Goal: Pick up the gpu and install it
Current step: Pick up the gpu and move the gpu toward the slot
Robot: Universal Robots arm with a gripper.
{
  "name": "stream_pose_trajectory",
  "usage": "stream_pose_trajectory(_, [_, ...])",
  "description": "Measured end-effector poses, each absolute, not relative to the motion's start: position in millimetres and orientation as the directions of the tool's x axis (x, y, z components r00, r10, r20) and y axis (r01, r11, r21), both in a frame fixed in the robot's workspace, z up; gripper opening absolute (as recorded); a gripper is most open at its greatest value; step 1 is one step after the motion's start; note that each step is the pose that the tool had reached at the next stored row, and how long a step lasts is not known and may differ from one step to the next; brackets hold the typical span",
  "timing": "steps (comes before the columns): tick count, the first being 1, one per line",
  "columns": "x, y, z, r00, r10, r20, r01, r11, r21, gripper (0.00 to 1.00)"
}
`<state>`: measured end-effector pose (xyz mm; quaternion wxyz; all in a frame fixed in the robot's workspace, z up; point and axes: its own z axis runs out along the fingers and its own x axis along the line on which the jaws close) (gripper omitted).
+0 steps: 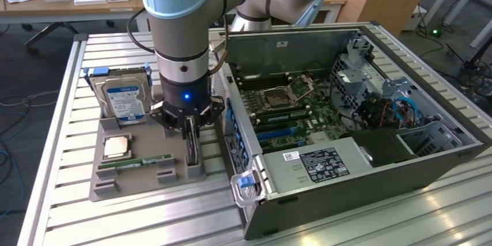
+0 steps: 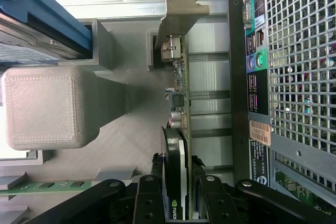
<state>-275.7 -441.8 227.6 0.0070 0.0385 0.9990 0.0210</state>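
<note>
Gripper (image 2: pixel 177 167) tight on gpu (image 2: pixel 178 102), upright in grey tray (image 1: pixel 142 178) slot

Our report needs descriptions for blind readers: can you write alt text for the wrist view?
Gripper closed on a graphics card standing on edge in a grey holder, its silver bracket at the far end; the perforated back panel of a computer case runs alongside.

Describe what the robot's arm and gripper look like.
The arm is built of silver-grey cylindrical sections with pale blue joint caps and black bands. A blue light glows on its wrist, and a dark cable runs alongside. The gripper is black, with bolted linkage fingers.
</note>
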Motion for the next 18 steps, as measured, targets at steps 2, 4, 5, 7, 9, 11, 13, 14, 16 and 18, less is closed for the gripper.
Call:
stream_pose_trajectory(2, [-275.7,-441.8,227.6,-0.997,0.077,-0.012,0.077,0.996,0.043,0.33])
stream_pose_trajectory(4, [-275.7,-441.8,227.5,-0.997,0.077,-0.012,0.077,0.996,0.043,0.33])
stream_pose_trajectory(5, [-275.8,-441.8,227.6,-0.997,0.077,-0.012,0.077,0.996,0.042,0.32])
stream_pose_trajectory(7, [-275.7,-441.8,227.6,-0.997,0.077,-0.012,0.077,0.996,0.042,0.27])
stream_pose_trajectory(9, [-275.7,-441.9,227.6,-0.997,0.077,-0.012,0.077,0.996,0.042,0.27])
stream_pose_trajectory(11, [-275.7,-441.8,227.6,-0.997,0.077,-0.012,0.077,0.996,0.043,0.27])
stream_pose_trajectory(13, [-275.7,-441.9,227.6,-0.997,0.077,-0.012,0.077,0.996,0.042,0.27])
stream_pose_trajectory(14, [-275.7,-441.8,227.6,-0.997,0.077,-0.012,0.077,0.996,0.043,0.27])
stream_pose_trajectory(16, [-275.7,-441.8,227.5,-0.997,0.077,-0.012,0.077,0.996,0.044,0.27])
stream_pose_trajectory(18, [-275.7,-441.8,227.3,-0.997,0.072,-0.012,0.071,0.996,0.047,0.27])
